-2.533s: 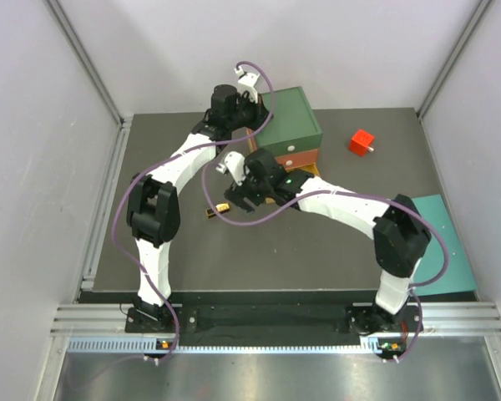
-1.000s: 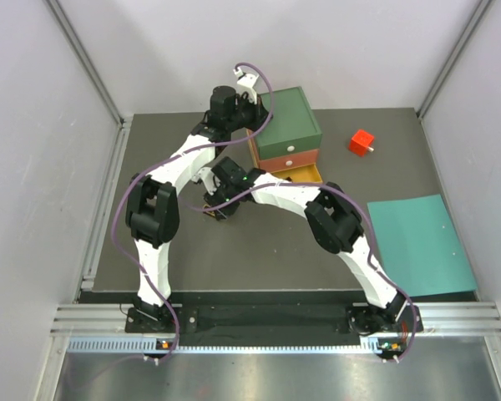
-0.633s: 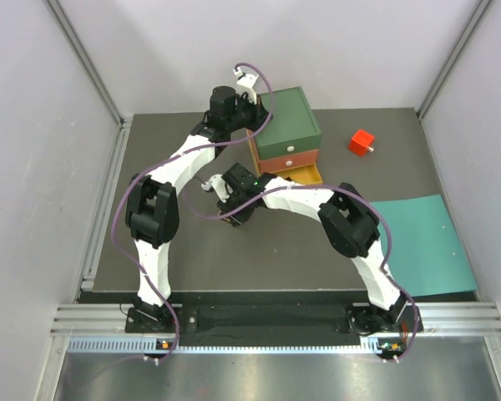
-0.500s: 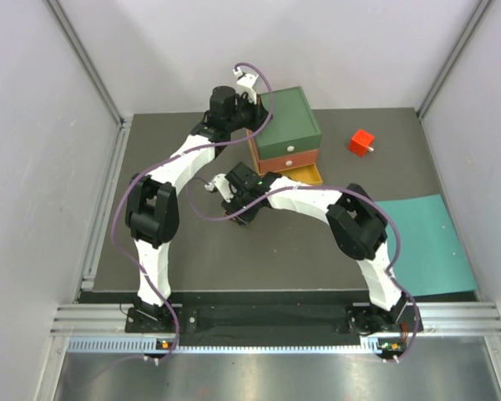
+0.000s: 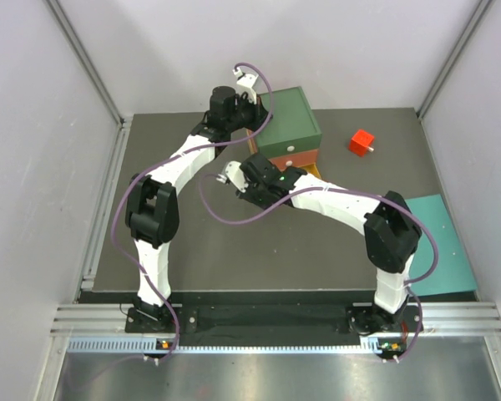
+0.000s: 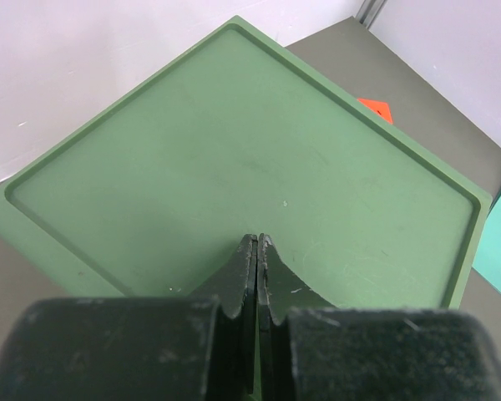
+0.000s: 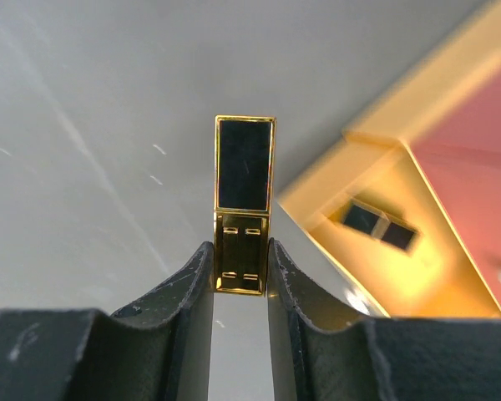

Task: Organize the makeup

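Case (image 7: 244,167), gold-black, in grip of right pincer (image 7: 240,251), unseen from above; left pincer (image 6: 257,244) closed.

The slim rectangular makeup case (image 7: 244,205) is shiny gold at its lower half, with a glossy black panel rimmed in gold above. A second gold-and-black case (image 7: 380,225) shows against the yellow plastic drawer (image 7: 417,288). The drawer box (image 5: 292,117) is matte green on top over a red tier; the small red cube (image 5: 361,142) and teal sheet (image 5: 447,251) stand out on the dark grey table (image 5: 234,251).
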Action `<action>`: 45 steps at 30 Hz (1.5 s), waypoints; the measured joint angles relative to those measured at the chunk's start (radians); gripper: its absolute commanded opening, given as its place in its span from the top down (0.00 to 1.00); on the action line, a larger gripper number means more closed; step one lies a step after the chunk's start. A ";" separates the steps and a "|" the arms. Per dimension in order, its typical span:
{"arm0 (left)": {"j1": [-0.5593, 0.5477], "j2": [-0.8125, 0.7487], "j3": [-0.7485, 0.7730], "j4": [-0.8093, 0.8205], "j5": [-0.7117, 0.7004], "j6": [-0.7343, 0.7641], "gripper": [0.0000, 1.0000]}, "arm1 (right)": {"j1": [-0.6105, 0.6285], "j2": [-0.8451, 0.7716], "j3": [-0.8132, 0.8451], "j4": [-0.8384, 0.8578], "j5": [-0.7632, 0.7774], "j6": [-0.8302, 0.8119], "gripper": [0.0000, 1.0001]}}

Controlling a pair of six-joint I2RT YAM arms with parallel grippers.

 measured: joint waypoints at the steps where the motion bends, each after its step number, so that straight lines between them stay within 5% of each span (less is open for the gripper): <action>1: 0.000 0.000 0.000 0.000 0.000 0.000 1.00 | -0.006 -0.010 -0.015 0.001 0.015 -0.010 1.00; 11: 0.000 0.000 -0.001 0.002 0.001 -0.001 1.00 | -0.131 -0.069 -0.125 0.039 0.159 -0.098 1.00; 22: 0.000 0.000 -0.001 0.002 0.000 -0.001 1.00 | -0.137 -0.051 -0.115 0.116 0.249 -0.144 0.94; 32: 0.000 0.001 0.001 0.001 0.001 0.000 1.00 | -0.137 0.023 -0.096 0.150 0.327 -0.135 0.32; 45: 0.005 0.007 0.010 -0.003 0.012 0.000 1.00 | -0.137 -0.058 -0.158 0.248 0.358 -0.057 0.29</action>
